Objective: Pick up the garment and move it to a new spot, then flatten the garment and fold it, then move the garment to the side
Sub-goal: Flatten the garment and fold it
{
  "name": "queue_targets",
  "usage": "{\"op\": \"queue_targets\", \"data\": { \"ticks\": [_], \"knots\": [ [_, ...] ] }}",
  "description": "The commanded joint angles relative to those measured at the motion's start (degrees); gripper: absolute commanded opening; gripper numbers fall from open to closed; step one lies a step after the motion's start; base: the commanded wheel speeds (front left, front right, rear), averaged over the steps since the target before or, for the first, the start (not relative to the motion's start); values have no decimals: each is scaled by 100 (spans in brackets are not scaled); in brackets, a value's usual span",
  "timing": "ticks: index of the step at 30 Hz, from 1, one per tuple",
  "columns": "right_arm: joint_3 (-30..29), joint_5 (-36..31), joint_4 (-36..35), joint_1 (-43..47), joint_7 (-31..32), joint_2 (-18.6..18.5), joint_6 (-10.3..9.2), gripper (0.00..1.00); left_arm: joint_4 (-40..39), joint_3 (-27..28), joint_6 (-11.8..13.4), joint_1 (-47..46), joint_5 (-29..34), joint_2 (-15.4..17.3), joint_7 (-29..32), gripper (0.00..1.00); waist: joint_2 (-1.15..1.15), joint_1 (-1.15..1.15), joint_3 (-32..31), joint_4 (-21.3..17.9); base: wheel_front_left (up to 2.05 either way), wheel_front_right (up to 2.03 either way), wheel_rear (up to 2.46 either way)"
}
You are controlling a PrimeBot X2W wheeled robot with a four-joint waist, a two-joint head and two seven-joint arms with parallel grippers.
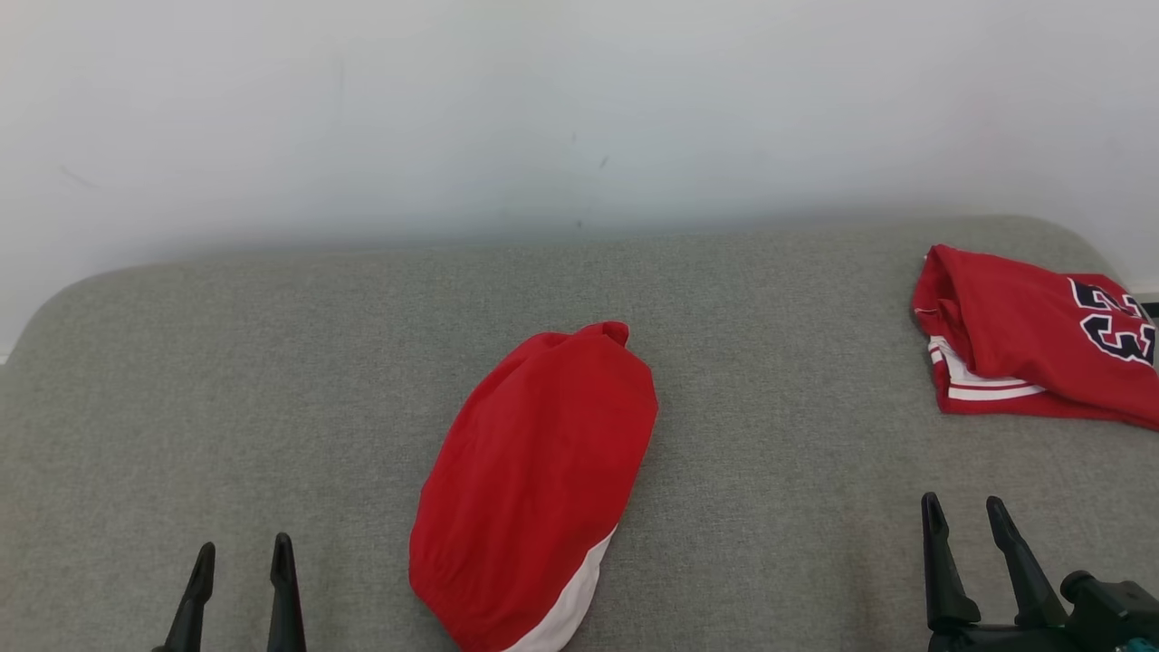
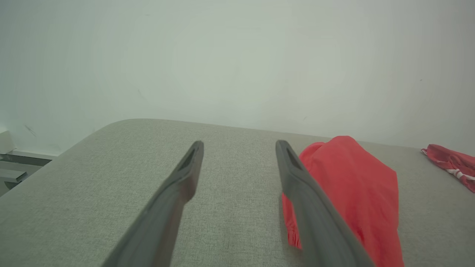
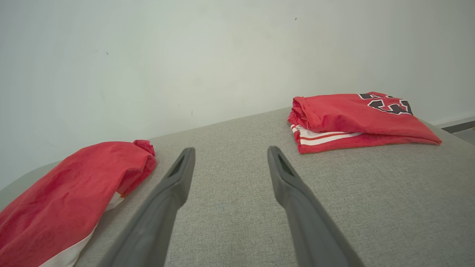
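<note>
On the grey woven fabric surface (image 1: pixel 272 362), about midway across and toward its front edge, lies the red garment with a white band along its near hem (image 1: pixel 534 480). It is bunched into a long oval that slants from near left to far right, and a small knot of cloth pokes up at its far end.

The left gripper (image 1: pixel 243 545) sits at the lower left of the head view, well apart from the garment, which lies off to its right. Its two dark fingers stand spread with only bare fabric between them. In the left wrist view one finger (image 2: pixel 315 215) overlaps the garment (image 2: pixel 352 193) (an overlap of sight only, since the head view shows a clear stretch of grey between them).

The right gripper (image 1: pixel 962 501) sits at the lower right, also well apart from the garment, which lies to its left. Its fingers are likewise parted and hold nothing. The right wrist view shows the garment (image 3: pixel 70 193) low at the left, clear of the fingertips.

Beyond the right gripper, at the far right edge of the surface, rests a folded red jersey with dark numerals and white stripes (image 1: pixel 1023 335). A plain white wall (image 1: pixel 543 109) rises behind the surface.
</note>
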Motion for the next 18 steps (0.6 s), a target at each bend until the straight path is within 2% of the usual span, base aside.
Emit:
{"op": "queue_targets", "data": {
  "ticks": [1,12,18],
  "knots": [
    [19,4,24,-9,17,-47,-16,100,20,18,-42,-74,75,-33,-15,100,0,0,3,39,0,0,0],
    [730,-48,471,-822,241,-288,-16,100,179,-259,-192,-329,227,-204,-15,100,0,0,93,473,0,0,0],
    [1113,-97,1357,-1773,360,-365,-17,100,241,-368,-250,-460,275,-260,-15,100,0,0,318,922,0,0,0]
  ]
}}
